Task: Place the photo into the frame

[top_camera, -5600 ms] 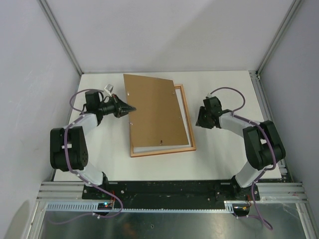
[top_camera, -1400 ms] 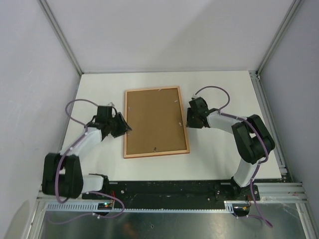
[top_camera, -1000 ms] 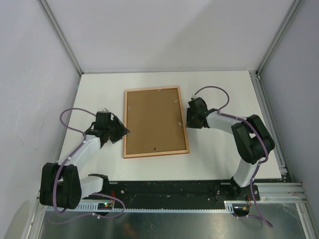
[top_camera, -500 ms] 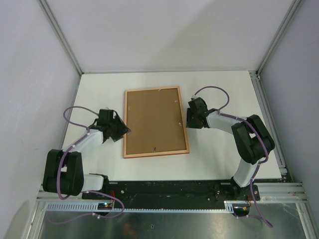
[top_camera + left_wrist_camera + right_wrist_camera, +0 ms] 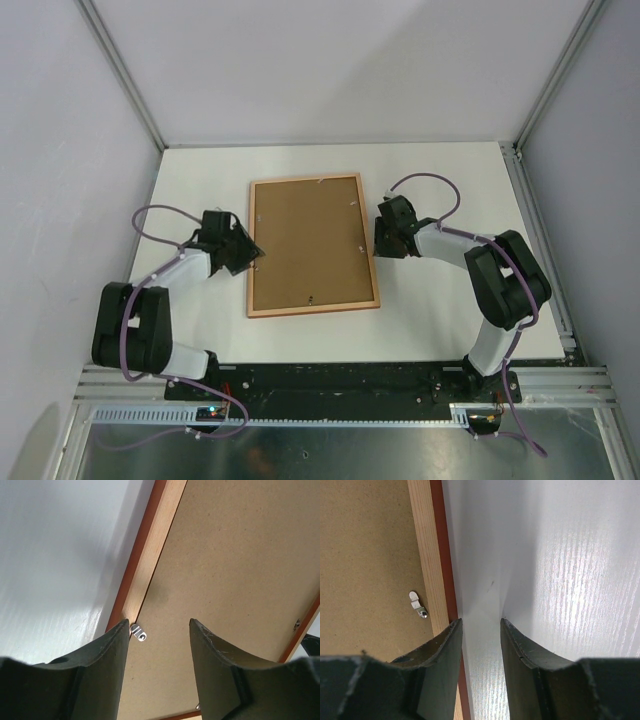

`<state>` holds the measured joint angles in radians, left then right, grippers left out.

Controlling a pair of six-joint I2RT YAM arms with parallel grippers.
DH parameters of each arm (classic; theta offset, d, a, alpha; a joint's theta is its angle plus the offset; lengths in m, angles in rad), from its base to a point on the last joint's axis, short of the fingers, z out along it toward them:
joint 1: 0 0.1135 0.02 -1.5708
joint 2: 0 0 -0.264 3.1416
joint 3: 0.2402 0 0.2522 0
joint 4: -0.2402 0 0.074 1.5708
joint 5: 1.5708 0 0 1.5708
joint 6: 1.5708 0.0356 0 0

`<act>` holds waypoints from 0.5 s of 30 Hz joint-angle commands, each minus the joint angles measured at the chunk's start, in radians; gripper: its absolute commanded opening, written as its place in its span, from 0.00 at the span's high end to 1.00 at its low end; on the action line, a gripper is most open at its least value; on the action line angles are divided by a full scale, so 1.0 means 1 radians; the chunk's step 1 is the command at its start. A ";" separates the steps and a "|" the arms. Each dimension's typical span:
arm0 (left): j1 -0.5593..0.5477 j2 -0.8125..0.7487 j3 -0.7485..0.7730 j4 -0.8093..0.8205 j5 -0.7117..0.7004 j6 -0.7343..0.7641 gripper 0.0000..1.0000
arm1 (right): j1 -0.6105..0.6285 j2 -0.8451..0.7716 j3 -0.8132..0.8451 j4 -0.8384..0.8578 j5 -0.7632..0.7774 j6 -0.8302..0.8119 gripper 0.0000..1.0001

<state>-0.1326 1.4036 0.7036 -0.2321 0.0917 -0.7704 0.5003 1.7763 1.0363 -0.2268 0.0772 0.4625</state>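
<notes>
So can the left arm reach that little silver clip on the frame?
Probably yes. The left gripper hangs open right over the silver clip on the frame, near its left edge, with nothing between them.

Layout as I view it: the frame (image 5: pixel 315 310) lies flat at mid-table (image 5: pixel 450 180), with the backing board (image 5: pixel 310 240) seated inside its rim. My left gripper (image 5: pixel 253 257) is at the frame's left edge, above a clip (image 5: pixel 139 634). My right gripper (image 5: pixel 380 236) is at the right edge, straddling rim and table.
</notes>
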 commanded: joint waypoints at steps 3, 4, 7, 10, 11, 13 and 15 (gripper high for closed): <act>-0.013 0.044 0.056 0.041 0.002 -0.009 0.45 | 0.001 -0.024 -0.001 -0.023 -0.023 0.001 0.59; -0.015 0.048 0.056 0.043 0.002 -0.011 0.45 | 0.000 -0.023 -0.001 -0.024 -0.024 0.002 0.59; -0.023 0.056 0.054 0.048 -0.001 -0.017 0.45 | 0.000 -0.024 -0.001 -0.022 -0.024 0.001 0.59; -0.025 0.054 0.053 0.050 -0.006 -0.019 0.45 | 0.000 -0.022 -0.001 -0.022 -0.025 -0.001 0.59; -0.025 0.049 0.052 0.051 -0.007 -0.019 0.45 | 0.000 -0.022 -0.001 -0.022 -0.025 -0.001 0.59; -0.026 0.031 0.048 0.050 -0.011 -0.016 0.44 | -0.001 -0.021 0.000 -0.024 -0.024 -0.003 0.59; -0.026 0.006 0.041 0.050 -0.019 -0.010 0.44 | -0.002 -0.021 -0.001 -0.027 -0.024 -0.006 0.59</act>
<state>-0.1509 1.4494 0.7296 -0.1967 0.0925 -0.7784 0.4995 1.7763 1.0363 -0.2268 0.0738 0.4622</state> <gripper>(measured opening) 0.556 0.412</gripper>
